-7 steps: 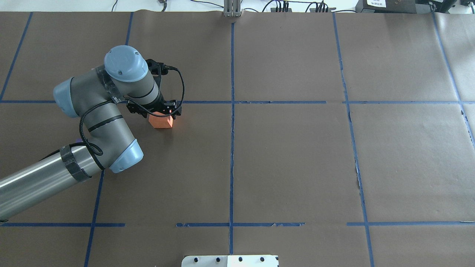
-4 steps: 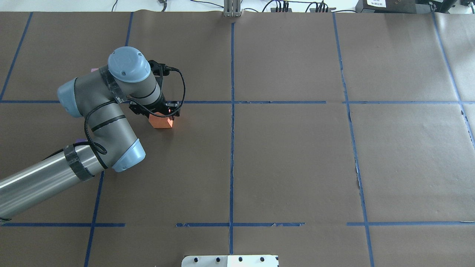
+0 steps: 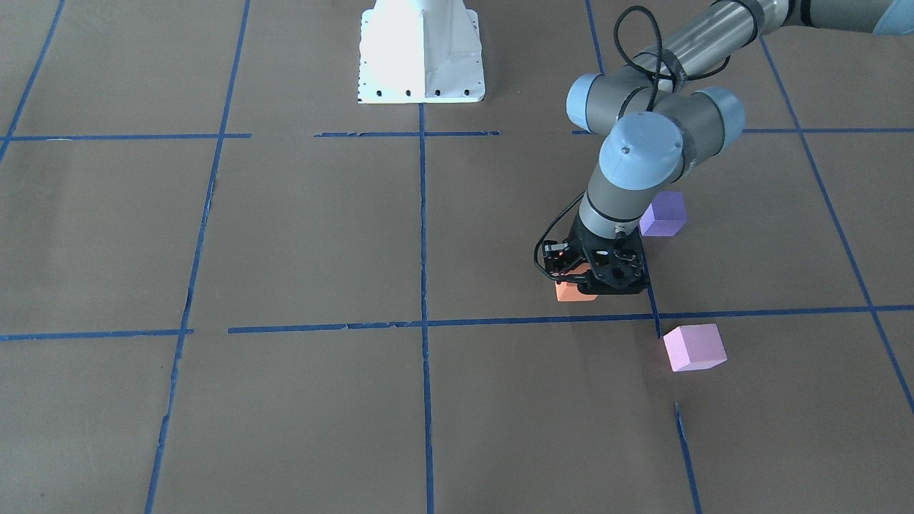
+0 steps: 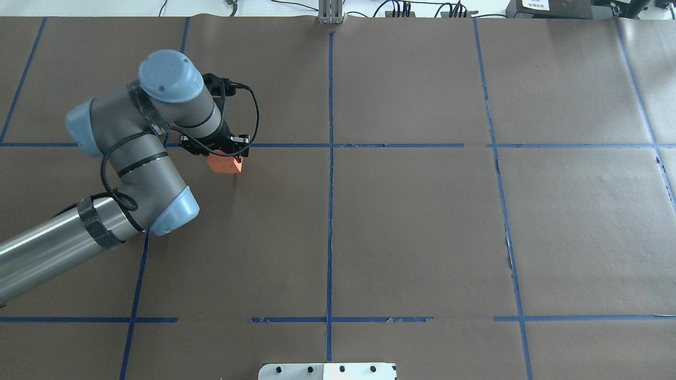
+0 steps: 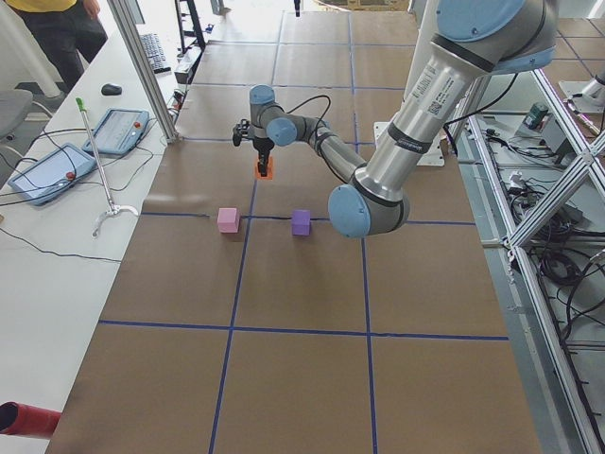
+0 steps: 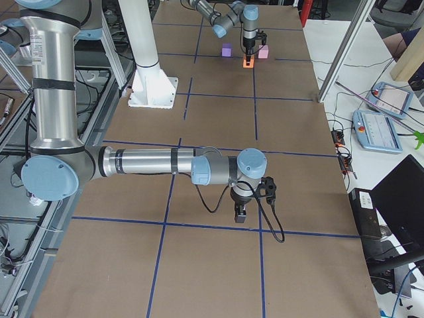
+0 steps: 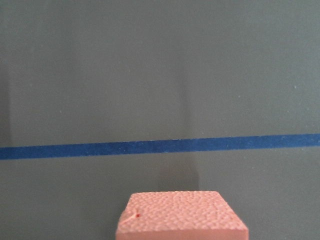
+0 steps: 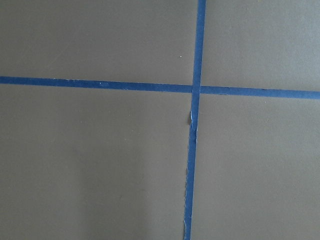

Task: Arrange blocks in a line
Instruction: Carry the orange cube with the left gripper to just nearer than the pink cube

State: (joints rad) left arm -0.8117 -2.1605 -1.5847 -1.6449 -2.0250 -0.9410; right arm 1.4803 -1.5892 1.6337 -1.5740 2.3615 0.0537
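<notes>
My left gripper (image 4: 226, 154) is shut on the orange block (image 4: 226, 164), just right of a tape crossing and close to the brown table. The block also shows under the gripper (image 3: 596, 277) in the front view (image 3: 569, 292) and fills the bottom of the left wrist view (image 7: 182, 217). The dark purple block (image 3: 664, 214) sits behind the arm towards the robot. The light pink block (image 3: 694, 347) sits across the blue line from it. The arm hides both in the overhead view. My right gripper (image 6: 242, 213) hangs over the table's other end; I cannot tell if it is open.
Blue tape lines (image 4: 330, 158) divide the brown paper cover into a grid. The white robot base plate (image 3: 421, 50) stands at the robot's edge. An aluminium post (image 4: 330, 13) stands at the far edge. Tablets (image 5: 47, 170) lie on the operators' desk.
My left arm has lifted a little. The orange block has gone with the gripper, a little nearer the blue cross line.
</notes>
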